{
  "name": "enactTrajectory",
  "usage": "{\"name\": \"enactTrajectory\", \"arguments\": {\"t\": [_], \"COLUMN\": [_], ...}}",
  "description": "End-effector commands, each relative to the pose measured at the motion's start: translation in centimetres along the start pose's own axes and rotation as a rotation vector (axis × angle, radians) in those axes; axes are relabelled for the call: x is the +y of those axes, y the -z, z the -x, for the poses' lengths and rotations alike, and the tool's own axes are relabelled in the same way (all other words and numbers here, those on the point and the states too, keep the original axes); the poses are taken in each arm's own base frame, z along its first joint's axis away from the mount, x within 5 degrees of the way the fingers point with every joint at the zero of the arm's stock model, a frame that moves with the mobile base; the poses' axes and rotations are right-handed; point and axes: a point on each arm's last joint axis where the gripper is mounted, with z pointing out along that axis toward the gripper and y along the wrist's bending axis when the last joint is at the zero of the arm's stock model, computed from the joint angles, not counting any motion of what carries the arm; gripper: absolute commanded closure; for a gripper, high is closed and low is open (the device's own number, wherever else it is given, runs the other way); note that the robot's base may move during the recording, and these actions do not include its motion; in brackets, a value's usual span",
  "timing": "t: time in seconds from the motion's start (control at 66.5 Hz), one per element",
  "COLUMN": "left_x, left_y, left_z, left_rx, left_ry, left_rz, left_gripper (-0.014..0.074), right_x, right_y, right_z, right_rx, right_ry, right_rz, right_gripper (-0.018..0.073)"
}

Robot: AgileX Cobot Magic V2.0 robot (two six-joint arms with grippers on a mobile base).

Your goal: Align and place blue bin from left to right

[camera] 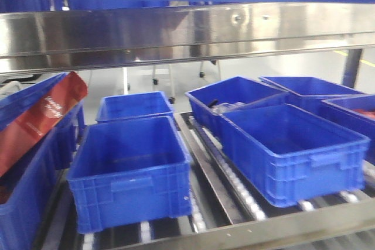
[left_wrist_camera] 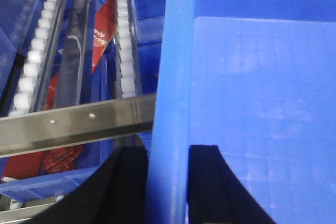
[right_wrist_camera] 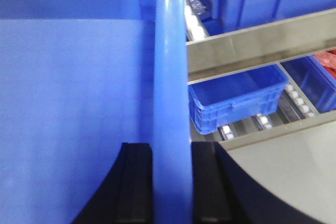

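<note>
Carry phase: clamping blue bin (left_wrist_camera: 252, 103) with left gripper (left_wrist_camera: 167, 182) and right gripper (right_wrist_camera: 170, 177), pinching one side wall in each finger pair, holding it raised over the rack rail (left_wrist_camera: 79, 124). Not yet lowering onto rollers (left_wrist_camera: 125, 45) below the grippers or squaring beside shelved bins (camera: 132, 168).
</note>
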Motion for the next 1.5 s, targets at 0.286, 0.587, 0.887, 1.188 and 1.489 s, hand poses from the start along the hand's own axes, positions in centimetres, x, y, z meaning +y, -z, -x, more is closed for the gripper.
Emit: {"name": "enactTrajectory", "arguments": {"t": [0.286,0.587,0.887,1.188,1.489], "left_x": [-0.98,-0.98,-0.98,-0.98,-0.98], "left_y": [0.64,0.64,0.64,0.64,0.64], "left_z": [0.69,0.69,0.69,0.69,0.69], "left_rx": [-0.075,-0.075,-0.075,-0.075,-0.075], "left_ry": [0.012,0.012,0.012,0.012,0.012], "left_rz": [-0.093,-0.093,-0.093,-0.093,-0.093], "left_gripper": [0.0707,0.0707,0.0707,0.0707,0.0707], "right_x": [2.52,2.52,2.49,2.49,2.49], "right_y": [1.02,1.02,1.0,1.0,1.0], "right_z": [1.61,1.61,1.63,1.63,1.63], "right_rx": [-0.191,-0.191,-0.191,-0.191,-0.191], "right_ry": [0.002,0.002,0.001,0.001,0.001], "right_rz": [0.264,0.264,0.263,0.263,0.263], "right_gripper": [0.0721,0.0721,0.0721,0.0721,0.0721]}}
